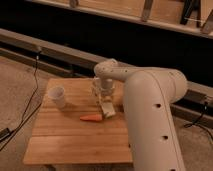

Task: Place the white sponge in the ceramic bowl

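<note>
- The gripper (105, 100), at centre frame over the table (75, 145), is clamped shut. It seems to pinch the white sponge (108, 111) by its top edge, though the gloom makes that uncertain.
- The sponge is tilted, just right of the carrot (91, 118).
- The ceramic bowl isn't visible; the arm (150, 115) may hide it.
- Risk: so thin a grip on something soft could slip mid-carry.

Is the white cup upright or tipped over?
Upright: the white cup stands on its base, mouth up. The gripper, shut on the white sponge, is to its right.
</note>
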Robot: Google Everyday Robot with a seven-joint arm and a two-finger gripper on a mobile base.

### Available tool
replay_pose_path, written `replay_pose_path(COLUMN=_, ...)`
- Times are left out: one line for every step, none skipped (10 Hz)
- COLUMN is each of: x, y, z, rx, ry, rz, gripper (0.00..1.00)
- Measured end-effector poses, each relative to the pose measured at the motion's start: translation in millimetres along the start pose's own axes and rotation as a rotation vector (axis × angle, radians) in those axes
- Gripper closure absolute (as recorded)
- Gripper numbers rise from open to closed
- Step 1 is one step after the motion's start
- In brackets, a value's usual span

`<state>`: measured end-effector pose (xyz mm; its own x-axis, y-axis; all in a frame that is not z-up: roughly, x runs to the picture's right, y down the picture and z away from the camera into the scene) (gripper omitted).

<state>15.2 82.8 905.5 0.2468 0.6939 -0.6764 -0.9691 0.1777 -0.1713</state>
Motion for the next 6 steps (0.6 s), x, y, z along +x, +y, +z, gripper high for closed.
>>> replay_pose_path(x=0, y=1, z=-8, rx=0.004, ry=-0.007, rz=0.0, gripper=1.0)
replay_pose_path(x=1, y=2, z=-18, rx=0.017, ry=-0.009, rz=-0.004, gripper=1.0)
replay_pose_path(x=1, y=2, z=-29, rx=0.032, ry=-0.008, rz=-0.008, gripper=1.0)
replay_pose_path(x=2, y=3, z=-40, rx=0.048, ry=-0.001, rz=-0.014, gripper=1.0)
replay_pose_path(x=1, y=6, z=-52, rx=0.06, ry=0.001, rz=-0.018, gripper=1.0)
replay_pose_path(x=-1, y=7, z=-64, rx=0.069, ry=-0.001, rz=-0.016, gripper=1.0)
